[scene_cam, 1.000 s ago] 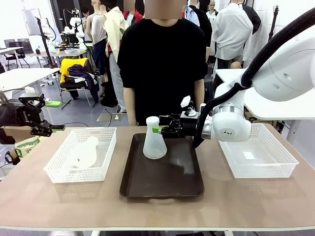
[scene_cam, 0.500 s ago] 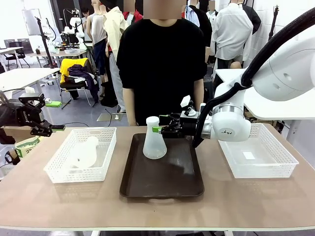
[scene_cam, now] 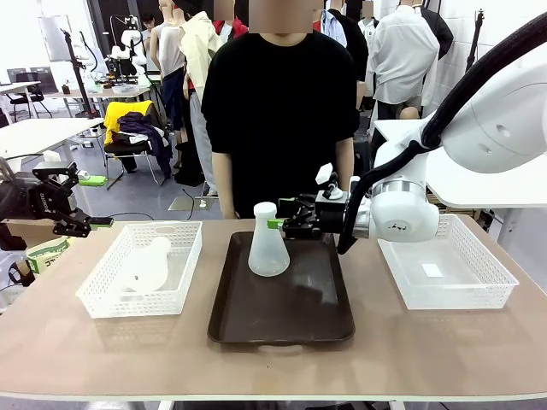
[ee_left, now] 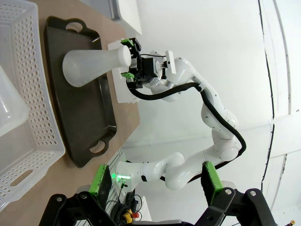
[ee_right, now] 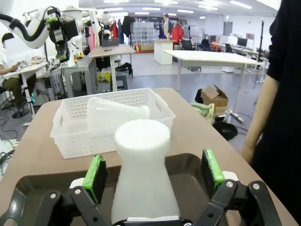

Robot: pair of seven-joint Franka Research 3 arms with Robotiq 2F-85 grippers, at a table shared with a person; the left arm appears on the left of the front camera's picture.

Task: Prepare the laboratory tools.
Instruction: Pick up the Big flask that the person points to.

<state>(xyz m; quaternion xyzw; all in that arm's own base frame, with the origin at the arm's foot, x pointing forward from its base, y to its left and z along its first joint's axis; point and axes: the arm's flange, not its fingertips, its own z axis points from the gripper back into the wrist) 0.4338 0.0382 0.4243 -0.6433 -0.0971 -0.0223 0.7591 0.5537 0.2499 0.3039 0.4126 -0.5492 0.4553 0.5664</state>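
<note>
One frosted-white flask [scene_cam: 268, 245] stands upright on the dark brown tray [scene_cam: 299, 320]. My right gripper [scene_cam: 279, 224] is open at the flask's neck. In the right wrist view the flask [ee_right: 143, 165] rises between the green pads [ee_right: 94, 175], with a gap on each side. A second flask [scene_cam: 147, 265] lies on its side in the left white basket [scene_cam: 175, 295]. My left gripper [scene_cam: 92, 202] hangs open off the table's left edge, holding nothing. The left wrist view looks past that open gripper [ee_left: 155, 181] to the upright flask [ee_left: 89, 67] and my right gripper [ee_left: 130, 60].
An empty white basket [scene_cam: 487, 295] sits at the right of the tray. A person in black [scene_cam: 278, 111] stands at the far side of the table, right behind the tray. Bare tabletop [scene_cam: 273, 367] runs along the near edge.
My right arm has drawn back very slightly to the right. The flask on the tray has stayed put, and the left arm has not moved.
</note>
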